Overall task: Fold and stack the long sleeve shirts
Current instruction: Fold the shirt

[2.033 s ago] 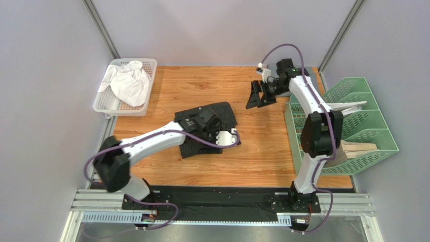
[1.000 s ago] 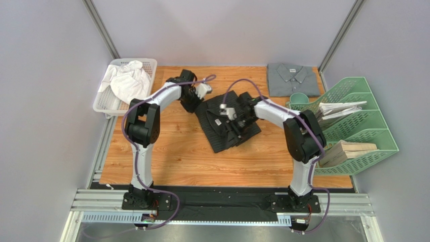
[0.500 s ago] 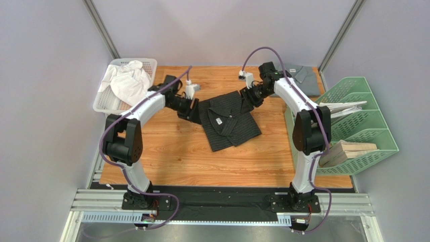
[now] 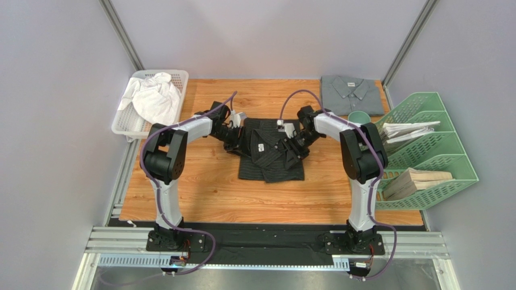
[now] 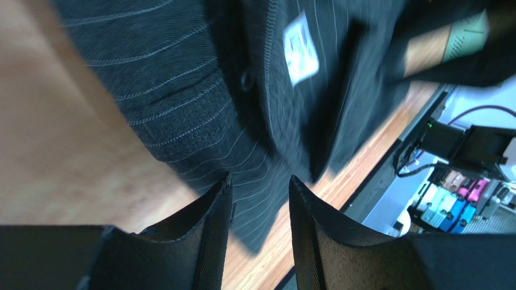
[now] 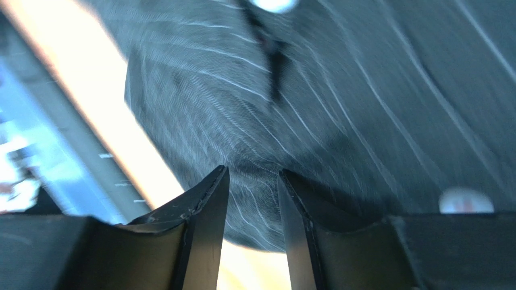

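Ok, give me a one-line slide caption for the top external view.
Both arms meet over the folded black pinstriped shirt at table centre, the folded grey shirt waiting at the far right corner.

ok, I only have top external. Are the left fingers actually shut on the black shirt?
Observer: No. The left wrist view shows the left fingers apart, with an edge of the black shirt in the gap and the table showing just past it.
Operator: And the right side?
Observer: The right fingers are apart too. Pinstriped cloth bunches into the gap, but it is too blurred to tell whether it is pinched.
Operator: Any collar detail I can't resolve?
Observer: A dark button sits just beside the white label.
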### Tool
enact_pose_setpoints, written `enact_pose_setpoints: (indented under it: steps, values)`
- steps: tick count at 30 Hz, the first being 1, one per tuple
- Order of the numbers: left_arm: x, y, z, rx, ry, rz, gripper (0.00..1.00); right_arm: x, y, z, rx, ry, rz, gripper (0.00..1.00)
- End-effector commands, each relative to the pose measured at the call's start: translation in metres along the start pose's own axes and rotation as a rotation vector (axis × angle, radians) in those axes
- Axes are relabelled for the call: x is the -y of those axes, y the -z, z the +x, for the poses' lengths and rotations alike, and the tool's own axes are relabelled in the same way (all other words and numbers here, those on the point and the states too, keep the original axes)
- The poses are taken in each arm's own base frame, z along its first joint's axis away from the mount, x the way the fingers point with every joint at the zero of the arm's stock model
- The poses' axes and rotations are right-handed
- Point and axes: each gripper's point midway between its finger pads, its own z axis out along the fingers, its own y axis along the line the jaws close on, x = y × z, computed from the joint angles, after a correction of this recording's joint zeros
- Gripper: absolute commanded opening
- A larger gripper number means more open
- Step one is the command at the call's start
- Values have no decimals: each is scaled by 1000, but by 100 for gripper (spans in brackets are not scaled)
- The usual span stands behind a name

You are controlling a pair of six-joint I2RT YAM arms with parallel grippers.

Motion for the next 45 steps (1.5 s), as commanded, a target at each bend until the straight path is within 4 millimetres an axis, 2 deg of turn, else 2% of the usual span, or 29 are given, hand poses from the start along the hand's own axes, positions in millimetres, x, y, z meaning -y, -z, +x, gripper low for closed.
enact_pose_setpoints:
  steps: [1,2,3,4,5,6,7,8,9,11,12,13,14,15,16,17,21,25,28,29,30,32,33,34,36,37,39,41,45]
  values:
    - [-13,7,-40,58,-47,-30,45,-85,-29,3,-16,-11,-194,46]
    - [-30,13,-48,75,-41,-80,45,-117,-27,-4,-1,-19,-291,47]
    - [-34,22,-70,117,-80,-107,45,-154,-21,-15,14,59,-346,49]
    - [-49,23,-75,108,-95,-143,45,-171,-13,-24,36,95,-379,51]
    - [-65,35,-87,129,-101,-196,46,-185,-5,-31,60,115,-416,54]
    - [-63,51,-113,176,-154,-218,48,-185,7,-41,103,115,-410,55]
    - [-69,57,-115,162,-159,-239,48,-184,23,-56,154,136,-401,57]
    - [-74,71,-122,180,-202,-256,49,-173,30,-62,178,135,-367,57]
    - [-67,83,-129,201,-230,-244,50,-149,44,-68,212,120,-315,57]
    - [-43,102,-122,212,-279,-194,50,-107,54,-77,226,110,-176,58]
    - [-39,98,-103,181,-264,-160,50,-82,63,-75,226,79,-118,58]
    - [-18,110,-96,202,-283,-131,50,-63,65,-77,224,99,-69,58]
    - [-5,108,-83,190,-281,-81,50,-39,67,-82,219,97,8,57]
    - [-4,100,-59,147,-236,-55,49,-18,73,-83,230,80,50,57]
    - [8,103,-49,147,-247,-46,48,-4,74,-84,227,84,84,57]
    - [18,95,-35,114,-246,-21,47,17,70,-85,205,66,132,57]
    - [25,75,13,-12,-199,32,40,51,61,-79,154,49,185,55]
    - [11,59,27,-82,-180,15,37,61,38,-53,77,4,164,50]
    - [-13,48,22,-120,-166,-41,35,52,23,-22,15,-40,117,49]
    - [-15,46,12,-106,-182,-51,35,46,23,-17,16,-48,105,49]
    - [-25,40,8,-119,-173,-63,35,35,19,2,-9,-75,80,48]
    - [-34,42,-17,-88,-203,-100,34,12,15,16,-14,-90,32,48]
    - [-44,36,-18,-110,-189,-109,34,-3,16,32,-26,-101,13,48]
    - [-46,41,-36,-84,-227,-132,33,-21,11,40,-36,-97,-27,48]
    - [-54,39,-42,-100,-249,-144,33,-45,9,54,-53,-108,-71,48]
    - [-56,43,-52,-85,-278,-169,33,-67,7,66,-69,-98,-114,49]
    - [-52,51,-58,-71,-338,-153,34,-90,12,74,-72,-104,-176,53]
    - [-40,65,-59,-45,-400,-120,37,-97,24,75,-65,-107,-174,55]
    - [-3,91,-38,-12,-525,49,47,-74,60,52,35,-76,-63,59]
